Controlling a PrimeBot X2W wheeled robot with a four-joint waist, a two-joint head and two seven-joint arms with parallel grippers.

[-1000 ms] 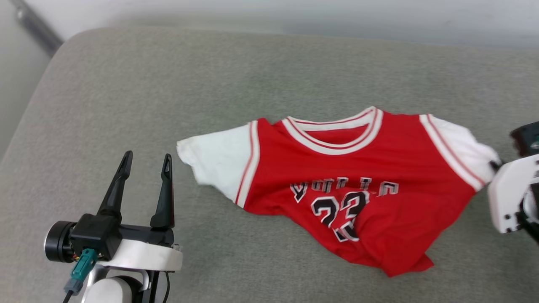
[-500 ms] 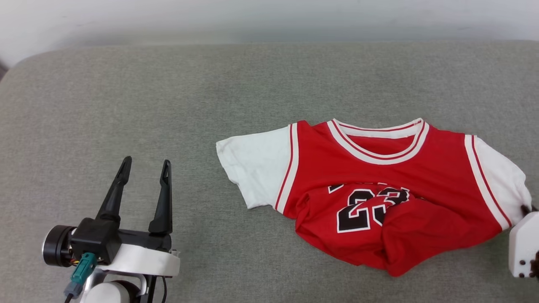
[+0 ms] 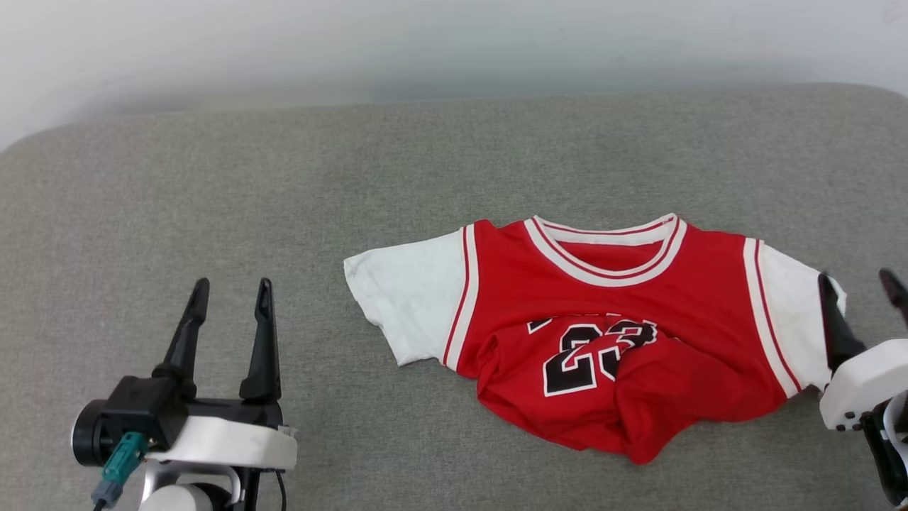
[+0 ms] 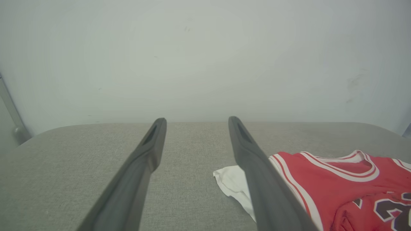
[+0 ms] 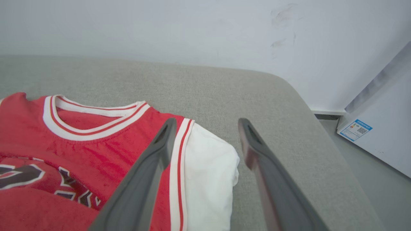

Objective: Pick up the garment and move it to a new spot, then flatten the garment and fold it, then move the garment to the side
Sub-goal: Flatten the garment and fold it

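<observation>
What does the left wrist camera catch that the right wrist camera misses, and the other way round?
Left wrist view, not the right: the open left gripper, the white sleeve on the robot's left, and a grey bar by the wall. Right wrist view, not the left: the open right gripper with the other white sleeve seen between its fingers, and a white unit with a blue label. Both: the red jersey with its striped collar, the grey cushion, the pale wall.

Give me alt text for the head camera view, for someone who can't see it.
A red basketball jersey with white short sleeves and black number 23 lies rumpled on a grey fabric cushion. The open left gripper is apart at lower left; the open right gripper is at its sleeve, far right.
</observation>
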